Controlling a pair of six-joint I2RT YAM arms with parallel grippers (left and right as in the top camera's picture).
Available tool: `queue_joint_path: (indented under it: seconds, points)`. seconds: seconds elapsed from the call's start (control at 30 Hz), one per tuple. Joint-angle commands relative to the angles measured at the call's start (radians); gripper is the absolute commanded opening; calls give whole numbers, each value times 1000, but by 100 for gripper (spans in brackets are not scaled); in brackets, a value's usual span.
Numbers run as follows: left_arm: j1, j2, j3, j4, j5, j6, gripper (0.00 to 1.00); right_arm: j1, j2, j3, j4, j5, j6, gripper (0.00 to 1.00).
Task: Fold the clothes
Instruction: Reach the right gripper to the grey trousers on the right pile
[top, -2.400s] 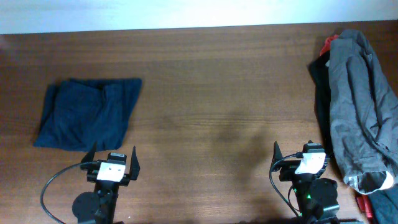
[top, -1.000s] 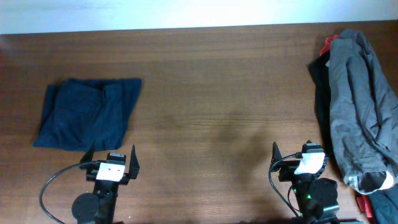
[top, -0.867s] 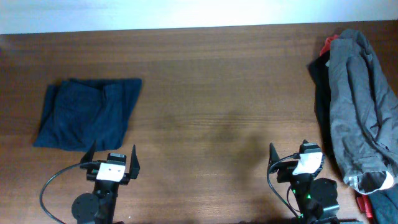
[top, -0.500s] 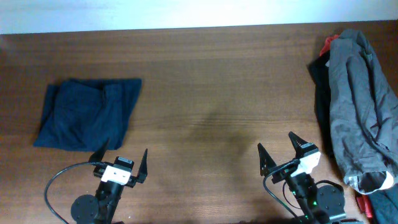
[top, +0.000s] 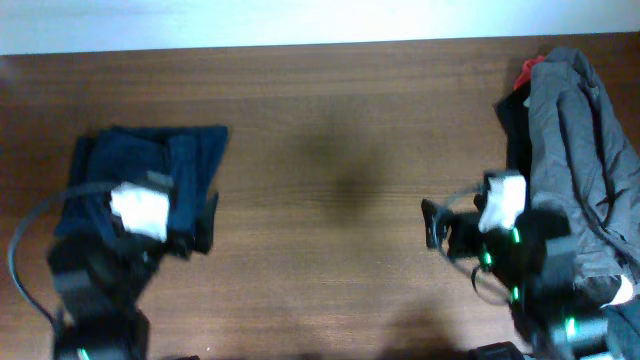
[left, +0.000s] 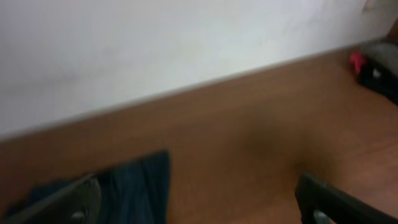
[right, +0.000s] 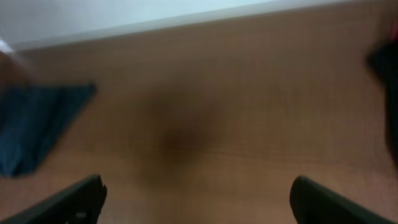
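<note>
Crumpled mid-grey woven shorts (top: 585, 170) lie bunched along the right edge of the brown wooden desk (top: 340, 110), beside a black garment (top: 514, 130) and a red garment (top: 527, 72). A dark navy folded garment (top: 195, 160) sits near the left edge, with a wide stretch of wood between. The left fingers (left: 326, 200) are spread wide, holding nothing. The right fingers (right: 320, 202) are likewise spread and empty.

grey shorts (top: 580, 170) 1 | navy garment (top: 98, 165) 1 | arms (top: 115, 250) (top: 515, 245) 2
</note>
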Motion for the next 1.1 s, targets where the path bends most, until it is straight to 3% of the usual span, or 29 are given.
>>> queue_joint_path:
  seconds: [0.0,0.2,0.43,0.57,0.7,1.07]
  points:
    - [-6,201,222,-91,-6,-14,99,-6,211,232,-139,-16,24,98]
    - [-6,436,516,-248,-6,-14,99,-15,510,576,-394,-24,-24,99]
    - [-6,491,565,-241,128,-40,99,-210,789,875,-546,-26,-12,99]
    - [-6,490,565,-262,129,-40,99,-391,924,1014,-555,-43,-8,99]
    - [-6,490,565,-294,129,-40,99,-557,1049,1081,-514,-47,6,86]
    - [-6,490,565,-322,130,-40,99,-778,1343,1081,-311,-39,6,87]
